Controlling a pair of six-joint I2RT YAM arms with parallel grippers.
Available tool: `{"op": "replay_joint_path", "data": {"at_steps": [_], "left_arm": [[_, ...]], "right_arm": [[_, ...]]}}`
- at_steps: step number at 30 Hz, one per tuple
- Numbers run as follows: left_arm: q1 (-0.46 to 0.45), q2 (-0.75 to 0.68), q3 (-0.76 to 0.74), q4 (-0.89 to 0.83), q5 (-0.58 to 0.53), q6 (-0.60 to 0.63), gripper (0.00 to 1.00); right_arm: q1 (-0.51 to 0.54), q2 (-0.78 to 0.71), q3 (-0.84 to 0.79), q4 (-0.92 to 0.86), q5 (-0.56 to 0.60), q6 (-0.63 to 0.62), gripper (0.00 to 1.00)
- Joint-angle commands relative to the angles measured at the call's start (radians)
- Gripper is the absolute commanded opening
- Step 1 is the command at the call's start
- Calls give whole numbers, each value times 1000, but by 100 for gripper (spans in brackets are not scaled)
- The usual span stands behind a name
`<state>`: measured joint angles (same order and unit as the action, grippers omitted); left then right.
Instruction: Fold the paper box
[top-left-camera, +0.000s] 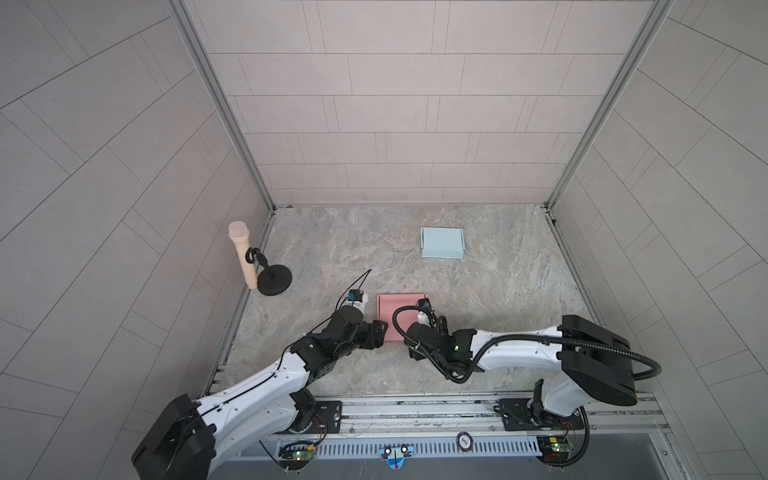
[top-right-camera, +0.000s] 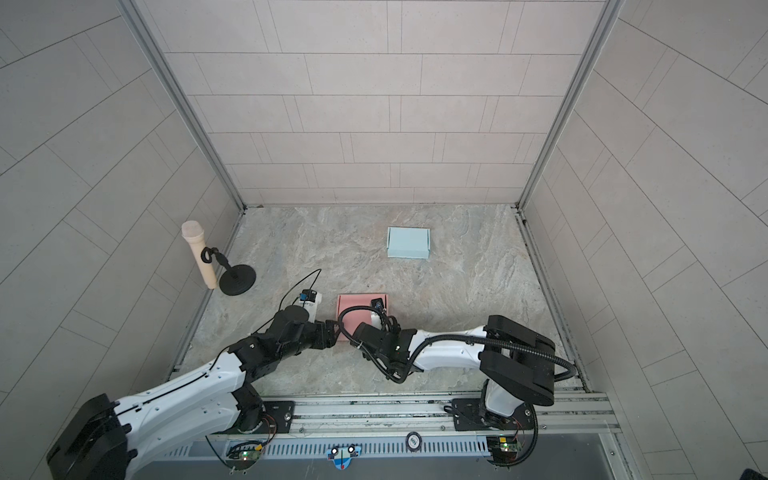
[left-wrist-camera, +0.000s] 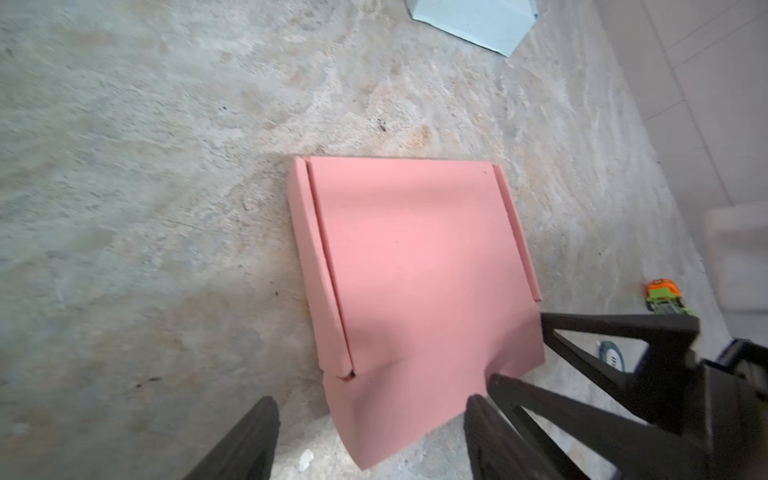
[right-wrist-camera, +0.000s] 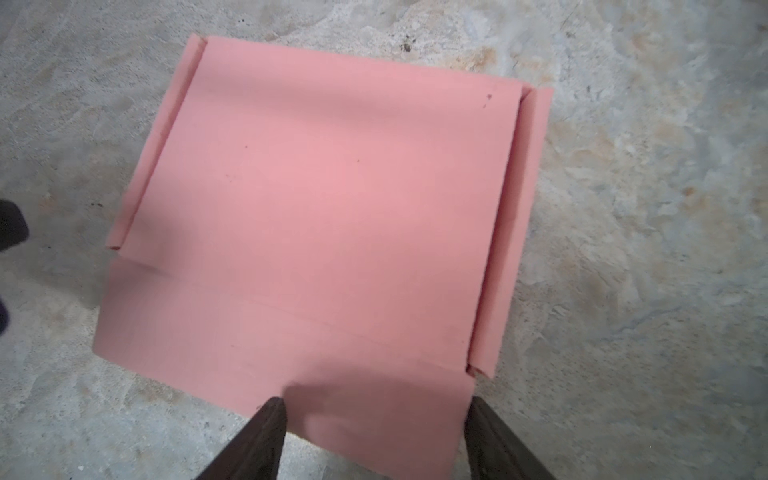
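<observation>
Low over pink box, left gripper and right gripper, jaws apart

Blue box cropped; pink box partly under right arm.

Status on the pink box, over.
Both open: left gripper and right gripper at near flap. Side flaps of pink box folded, near flap flat. Far blue box well clear.

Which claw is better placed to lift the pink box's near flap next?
Right, slightly. The right claw, open, straddles the near flap of the pink box, with paper filling its whole gap. The left claw, also open, sits at that flap's corner, partly over bare table.
</observation>
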<state>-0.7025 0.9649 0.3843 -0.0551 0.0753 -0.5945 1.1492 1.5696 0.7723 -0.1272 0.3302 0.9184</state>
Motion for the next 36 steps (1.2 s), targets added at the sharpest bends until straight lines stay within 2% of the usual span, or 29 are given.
{"op": "replay_joint_path", "data": {"at_steps": [1, 9, 15, 29, 36], "left_arm": [[41, 130, 124, -30, 24, 116, 77], [121, 475, 349, -5, -10, 199, 77], [127, 576, 373, 28, 13, 189, 76], [127, 576, 359, 51, 56, 170, 71], [128, 522, 345, 25, 34, 173, 74]], "right_arm": [[-6, -19, -8, -12, 30, 2, 70], [-7, -24, -3, -26, 32, 1, 70], [-14, -10, -5, -21, 32, 1, 70], [-31, 5, -10, -18, 38, -10, 70], [-36, -3, -18, -7, 37, -16, 70]]}}
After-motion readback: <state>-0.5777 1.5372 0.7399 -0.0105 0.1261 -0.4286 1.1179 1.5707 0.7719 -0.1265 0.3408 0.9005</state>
